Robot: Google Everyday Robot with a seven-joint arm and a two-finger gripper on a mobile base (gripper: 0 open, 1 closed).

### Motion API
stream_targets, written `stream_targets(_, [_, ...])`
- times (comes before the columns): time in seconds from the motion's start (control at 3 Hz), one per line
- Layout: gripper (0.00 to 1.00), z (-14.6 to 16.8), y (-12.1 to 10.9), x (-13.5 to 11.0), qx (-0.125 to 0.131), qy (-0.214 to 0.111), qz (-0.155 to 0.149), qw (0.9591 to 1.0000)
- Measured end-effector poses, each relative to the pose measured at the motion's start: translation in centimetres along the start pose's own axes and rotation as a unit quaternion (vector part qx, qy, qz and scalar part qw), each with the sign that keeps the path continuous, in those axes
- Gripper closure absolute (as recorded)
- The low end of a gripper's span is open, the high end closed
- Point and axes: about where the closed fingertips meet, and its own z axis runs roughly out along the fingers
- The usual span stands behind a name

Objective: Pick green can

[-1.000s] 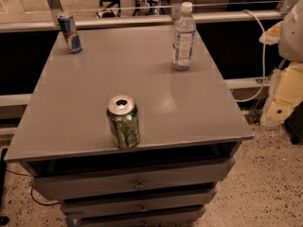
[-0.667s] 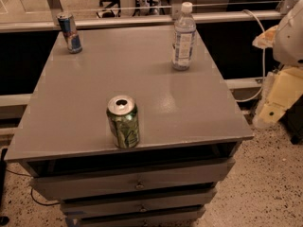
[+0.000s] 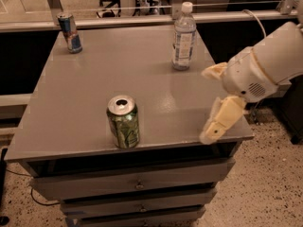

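The green can [image 3: 123, 122] stands upright near the front edge of the grey table [image 3: 94, 74], left of centre; it has pale swirly markings and a silver top with an open tab hole. My gripper [image 3: 206, 106] hangs over the table's front right corner, on a white arm coming in from the right. It is open and empty: one cream finger [image 3: 218, 121] points down-left and the other [image 3: 213, 71] sits above it. The gripper is well to the right of the can and not touching it.
A slim blue-and-silver can [image 3: 69, 32] stands at the table's back left corner. A clear plastic bottle with a white cap [image 3: 183, 37] stands at the back right. The table is a cabinet with drawers [image 3: 137, 183] below. A rail and glass lie behind it.
My arm has swung in from the right, so the gripper is now over the table's front right corner, closer to the can. The can, bottle and blue can have not moved.
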Motion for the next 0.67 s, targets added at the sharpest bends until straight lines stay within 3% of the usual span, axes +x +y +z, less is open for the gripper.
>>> stream_targets(0.33, [0.0,4.5,0.9,-3.4,-0.052,-0.103,0.002,0.9933])
stream_targets(0.67, [0.0,7.4,2.0,-7.1,-0.085,-0.182,-0.003,0.9795])
